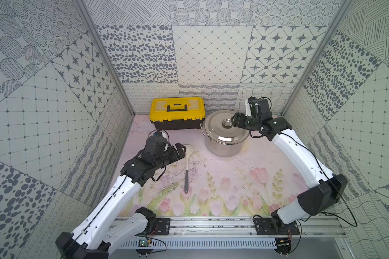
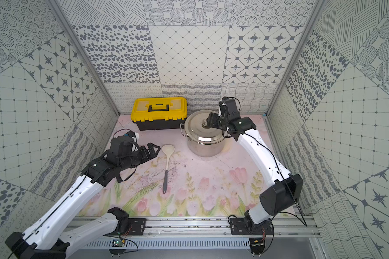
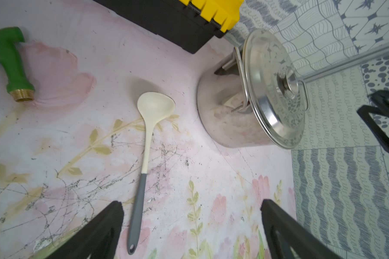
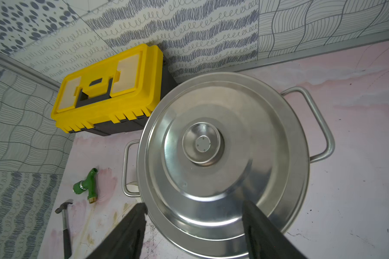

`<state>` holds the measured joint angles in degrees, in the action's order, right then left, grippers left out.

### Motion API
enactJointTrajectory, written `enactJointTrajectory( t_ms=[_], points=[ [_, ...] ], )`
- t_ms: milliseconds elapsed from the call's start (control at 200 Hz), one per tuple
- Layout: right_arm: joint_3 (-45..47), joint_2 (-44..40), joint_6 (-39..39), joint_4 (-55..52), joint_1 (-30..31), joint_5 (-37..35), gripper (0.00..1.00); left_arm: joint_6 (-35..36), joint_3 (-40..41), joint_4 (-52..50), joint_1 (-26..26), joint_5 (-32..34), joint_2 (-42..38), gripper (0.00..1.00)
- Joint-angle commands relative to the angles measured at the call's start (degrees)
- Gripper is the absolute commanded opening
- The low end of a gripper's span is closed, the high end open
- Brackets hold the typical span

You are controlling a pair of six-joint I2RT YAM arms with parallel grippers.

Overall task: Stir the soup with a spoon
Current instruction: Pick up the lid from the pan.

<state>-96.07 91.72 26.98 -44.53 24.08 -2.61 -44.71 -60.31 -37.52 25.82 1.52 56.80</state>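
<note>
Stockpot (image 1: 225, 148) interior, seemingly, under lid (image 1: 213, 130)

Steel pot (image 1: 225, 146) upright, lidded; cream/grey spoon (image 1: 186, 166) flat nearby.

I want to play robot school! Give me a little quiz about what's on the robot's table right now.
1. True or false: the lid sits on the pot.
2. Where is the spoon? A: inside the pot. B: lying on the table. C: hanging on the wall.
3. Fill in the gap: the toolbox beside the pot has a black base and a ____ top.

Key: 1 true; 2 B; 3 yellow.
</note>
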Motion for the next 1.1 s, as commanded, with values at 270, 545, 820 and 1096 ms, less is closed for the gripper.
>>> enactJointTrajectory(
  t_ms=[270, 545, 820, 1096],
  points=[
    [-11.3, 12.8, -8.8, -7.7, 3.0, -8.3, 0.91, -7.9, -4.1, -4.0, 9.5, 8.3, 5.1, 0.99],
    [-15.0, 17.7, -10.1, -7.7, 3.2, -9.3, 0.78, -8.5, -4.5, -3.6, 9.6, 10.3, 5.1, 0.99],
    [-19.2, 22.2, -10.5, -7.7, 3.3, -10.0, 0.76, -8.2, -5.2, -3.3, 9.6, 11.4, 5.5, 0.99],
    [-22.7, 25.7, -10.5, -8.2, 3.2, -10.0, 0.71, -7.2, -6.3, -3.0, 9.5, 11.8, 6.5, 1.0]
  ],
)
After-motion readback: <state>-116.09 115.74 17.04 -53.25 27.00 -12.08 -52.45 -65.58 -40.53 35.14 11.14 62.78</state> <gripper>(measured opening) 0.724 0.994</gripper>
